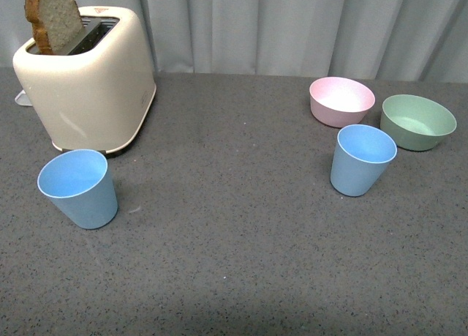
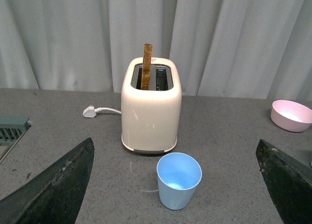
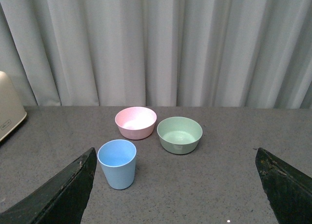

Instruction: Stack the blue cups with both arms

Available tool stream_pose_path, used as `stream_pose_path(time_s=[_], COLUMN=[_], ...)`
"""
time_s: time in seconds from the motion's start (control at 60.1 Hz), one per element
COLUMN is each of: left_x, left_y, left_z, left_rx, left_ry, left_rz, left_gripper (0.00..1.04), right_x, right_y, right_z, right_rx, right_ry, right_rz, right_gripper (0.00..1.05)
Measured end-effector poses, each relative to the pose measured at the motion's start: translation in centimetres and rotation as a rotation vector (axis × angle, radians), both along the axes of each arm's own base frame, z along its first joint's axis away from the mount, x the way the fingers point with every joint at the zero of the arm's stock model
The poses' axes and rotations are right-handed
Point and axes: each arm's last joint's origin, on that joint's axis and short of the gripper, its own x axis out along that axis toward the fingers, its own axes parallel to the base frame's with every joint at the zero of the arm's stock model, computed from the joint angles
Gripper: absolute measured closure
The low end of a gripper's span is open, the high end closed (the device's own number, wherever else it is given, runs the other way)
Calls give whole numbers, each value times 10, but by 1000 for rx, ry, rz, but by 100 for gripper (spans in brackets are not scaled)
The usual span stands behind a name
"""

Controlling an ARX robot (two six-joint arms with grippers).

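— On the desk point(image 1: 234, 233), where do the blue cups stand?

— Well apart, both upright, mouths up. Taken from the middle of the front view, the left blue cup point(image 1: 79, 188) is at 9 o'clock and the right blue cup point(image 1: 361, 160) at 3 o'clock.

— What is near them?

— A cream toaster point(image 1: 91, 80) at 12 o'clock from the left blue cup, with a bread slice point(image 1: 53, 17) standing in one slot. From the right blue cup, a pink bowl point(image 1: 341, 100) lies between 11 and 12 o'clock and a green bowl point(image 1: 417, 121) at 2 o'clock (both bowls look empty).

— And the hands?

— Neither shows in the front view. In its wrist view the left hand point(image 2: 174, 142) is released, its black fingers point(image 2: 58, 185) spread wide, grasping nothing; the left blue cup stands ahead, between them. The right hand point(image 3: 175, 150) is spread wide too and empty, with the right blue cup ahead, nearer one finger.
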Motion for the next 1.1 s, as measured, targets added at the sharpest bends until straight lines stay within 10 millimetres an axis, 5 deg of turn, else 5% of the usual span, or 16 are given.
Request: stream_pose_path(time_s=[1.099], left_x=[0], left_y=[0], left_z=[0], left_rx=[-6], left_ry=[7], left_rz=[14], left_gripper=[7], right_x=[0], right_y=[0], right_z=[0], right_rx=[0], right_ry=[0], right_rz=[0], right_gripper=[10])
